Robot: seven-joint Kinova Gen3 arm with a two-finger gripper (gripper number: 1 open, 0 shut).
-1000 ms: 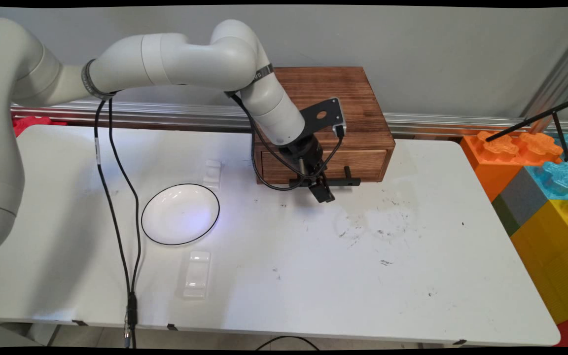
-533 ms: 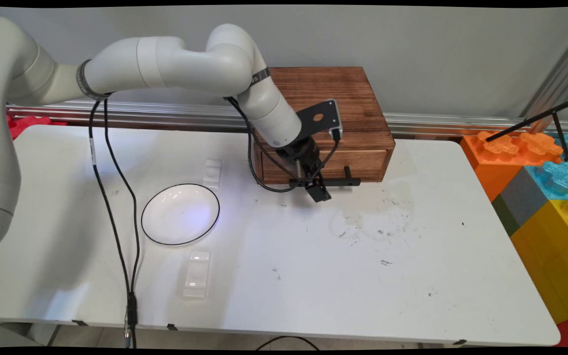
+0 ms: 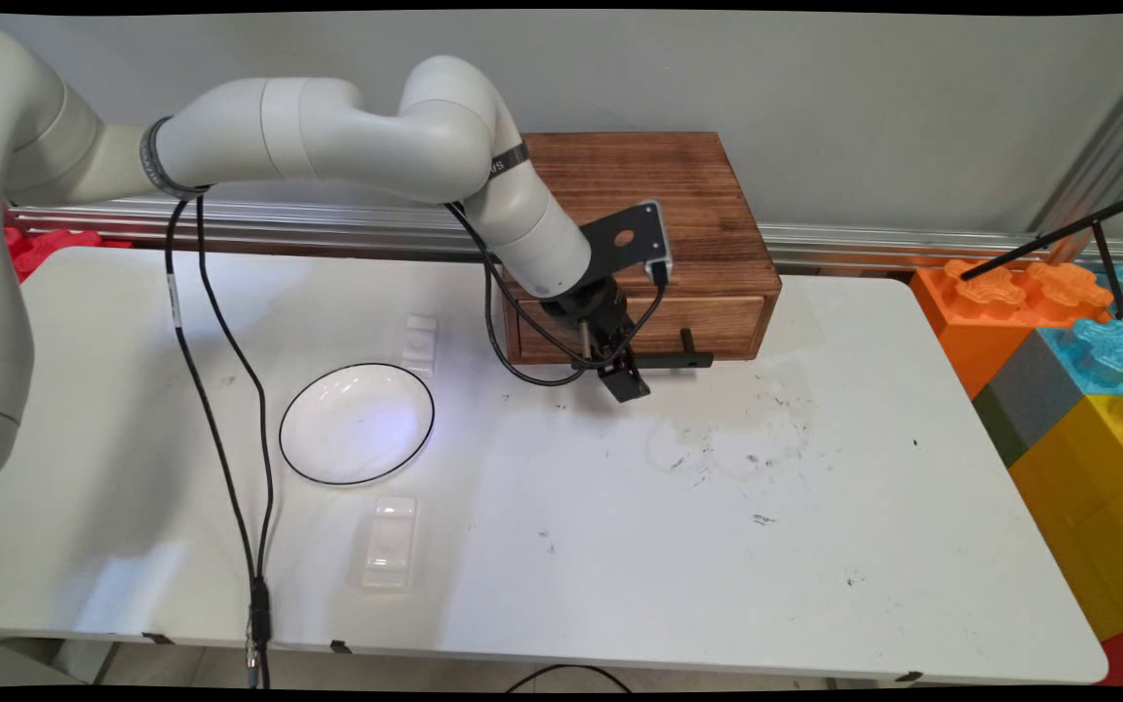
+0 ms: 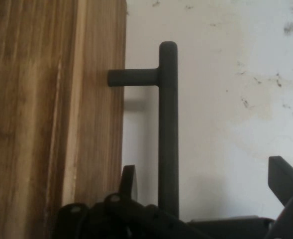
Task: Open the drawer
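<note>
Drawer handle [image 3: 664, 361] on the front of the wooden box [image 3: 659, 185]: I am watching the claw [image 3: 623, 378] creeping toward the box's left end.
I am seeing the claw spread wide around the bar, one finger [image 4: 129, 181] tucked between the bar and the drawer front [image 3: 708, 322], the other out beyond it, not pinching anything. The drawer is sitting shut in the box, as it was a second ago.

Seeing drawer box [image 3: 641, 244] sitting at tabletop [image 3: 815, 546] rear, handle bar [image 3: 664, 361] projecting from its front. Claw [image 3: 623, 378] hanging at bar's left end. Plate [image 3: 357, 423] lying left of box, small dish [image 3: 420, 342] behind plate, another dish [image 3: 388, 542] before plate.
</note>
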